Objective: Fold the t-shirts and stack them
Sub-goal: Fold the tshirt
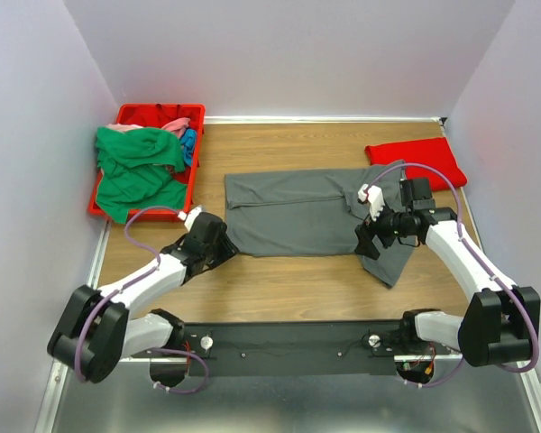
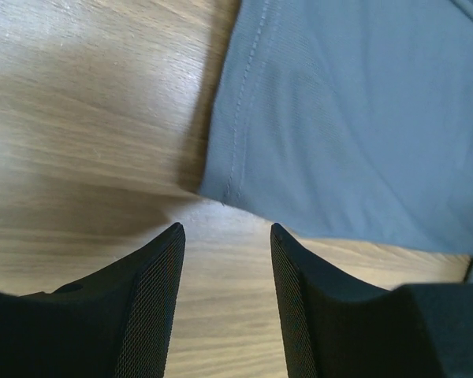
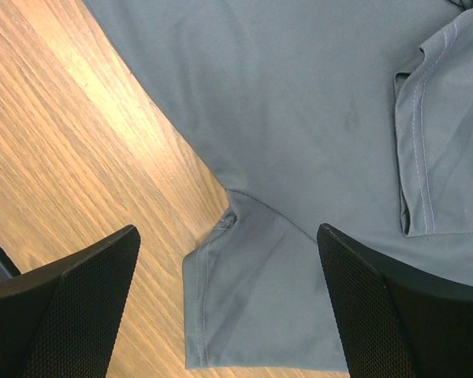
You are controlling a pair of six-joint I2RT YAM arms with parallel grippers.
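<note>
L end effector [image 2: 226, 236] has its fingers apart w/ only bare tabletop [image 2: 79, 118] btwn them, just short of the near-left hem corner [image 2: 221, 193] of the dark grey t-shirt [image 1: 288, 212]. R end effector [image 3: 227, 236] is spread wide, nothing held, hovering over the near-right sleeve [image 3: 252, 315], which sticks out toward the near edge. The grey shirt lies flat mid-tabletop, long side running left-right, its far part doubled over by the look of it. Risks, as I judge them: L closes too early and pinches only air or wood, since the corner sits beyond its tips, not btwn them. R comes down w/ so wide a spread that it catches the sleeve plus the body layer beside it, so the fold drags the whole shirt instead of tucking the sleeve. If one side grips and the other misses, the cloth skews and creases. Thin cloth flat on wood gives little to get under, so tips may scrape. Room: open wood near of the shirt and to its left. Far right is tighter, w/ the folded red t-shirt [image 1: 415, 161] near the grey one's far-right corner and the right wall close by. Far left, the red bin [image 1: 126, 113] holds the green t-shirt [image 1: 140, 171], which spills over its near rim, plus the pink t-shirt [image 1: 176, 126] and blue t-shirt [image 1: 189, 142], all apart from the L arm.
</note>
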